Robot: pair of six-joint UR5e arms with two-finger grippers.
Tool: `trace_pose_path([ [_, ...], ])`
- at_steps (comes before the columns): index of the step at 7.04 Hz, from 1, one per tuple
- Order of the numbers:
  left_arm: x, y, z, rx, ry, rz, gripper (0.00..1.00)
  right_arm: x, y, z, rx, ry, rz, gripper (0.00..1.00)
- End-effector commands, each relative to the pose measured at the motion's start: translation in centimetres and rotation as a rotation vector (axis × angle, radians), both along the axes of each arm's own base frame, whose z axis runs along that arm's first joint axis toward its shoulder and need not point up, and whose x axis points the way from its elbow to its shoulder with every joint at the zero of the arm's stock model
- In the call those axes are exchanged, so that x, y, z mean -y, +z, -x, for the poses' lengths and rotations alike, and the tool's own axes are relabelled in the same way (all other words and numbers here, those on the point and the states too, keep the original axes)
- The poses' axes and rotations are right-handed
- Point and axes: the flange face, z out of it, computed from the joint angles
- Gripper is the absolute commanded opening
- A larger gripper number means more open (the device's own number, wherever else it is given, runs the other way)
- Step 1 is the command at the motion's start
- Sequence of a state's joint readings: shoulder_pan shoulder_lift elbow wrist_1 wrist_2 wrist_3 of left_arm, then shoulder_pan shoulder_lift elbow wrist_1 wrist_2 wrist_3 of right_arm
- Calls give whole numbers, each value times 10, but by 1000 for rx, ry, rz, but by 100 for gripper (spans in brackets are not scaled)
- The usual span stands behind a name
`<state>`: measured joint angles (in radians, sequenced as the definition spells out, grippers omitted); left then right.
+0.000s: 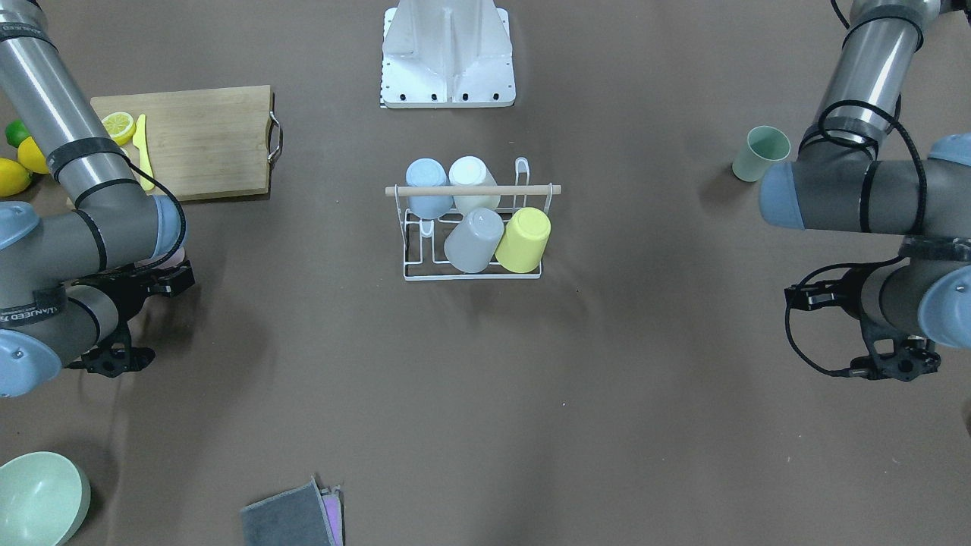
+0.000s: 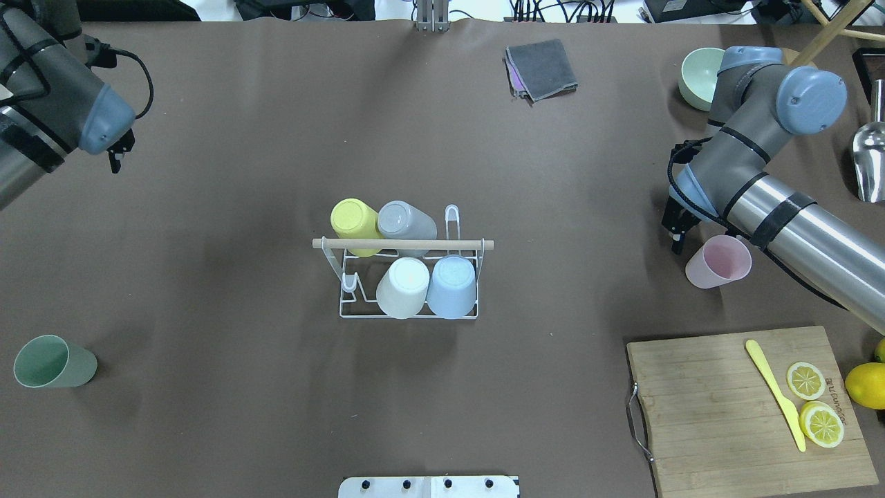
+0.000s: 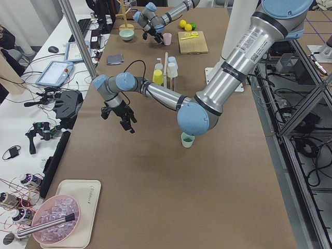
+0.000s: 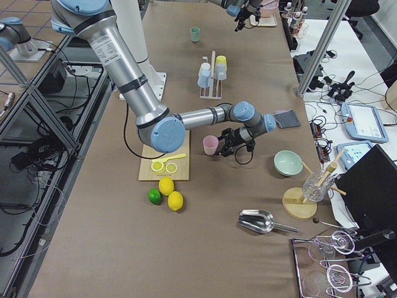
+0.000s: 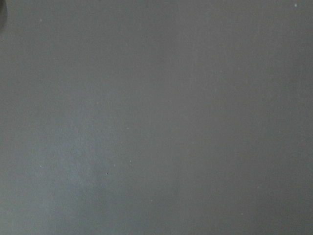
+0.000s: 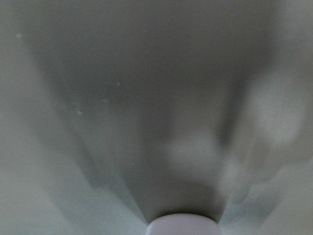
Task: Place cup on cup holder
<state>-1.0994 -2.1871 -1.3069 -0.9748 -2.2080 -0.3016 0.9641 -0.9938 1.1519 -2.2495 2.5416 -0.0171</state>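
Nearest my side, off to the left, a green cup point(image 2: 54, 361) stands mouth-up on the table point(image 2: 242, 207), with nothing close to it. Further out, at the centre, is the cup holder point(image 2: 470, 243). It already carries a white cup point(image 2: 404, 285) and a blue cup point(image 2: 453, 283) in its near row, and a yellow cup point(image 2: 352, 220) and a grey cup point(image 2: 404, 220) in its far row, all upended. I see one bare prong at the near left and one at the far right.

About level with the holder, out on the right, is the pink cup point(image 2: 719, 261). It stands upright with its mouth up, and I take it to be the one to move. My right hand point(image 2: 675, 230) sits just beyond it, close beside its wall. I can't make out whether it touches the cup, but the fingers are open. The wrist view is a blur with only the pink rim at its lower edge.

I judge the cup to be light, thin-walled plastic. It looks stiff enough to pinch, though smooth and tapered, so a side squeeze could slide up the cone. It should survive a drop, but it would tip easily. I'd pinch the wall at the rim, one finger inside and one outside. That hold must still leave the mouth free, because the cup has to turn over onto a prong.

Farthest out on the left, my left hand point(image 2: 117, 153) hangs over bare table. It is open and empty.
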Motion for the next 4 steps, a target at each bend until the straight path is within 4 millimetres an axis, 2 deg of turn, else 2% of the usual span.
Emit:
trace_pose_path([
  [1,-43,1,-21,8,71,21,98,-6,6,0,3,-21,16,93],
  [2,-65,0,-20,-3,118,17,98,-8,7,-1,3,-24,20,92],
  [4,-95,4,-22,-15,184,13,98,-15,12,8,-6,-39,36,91],
])
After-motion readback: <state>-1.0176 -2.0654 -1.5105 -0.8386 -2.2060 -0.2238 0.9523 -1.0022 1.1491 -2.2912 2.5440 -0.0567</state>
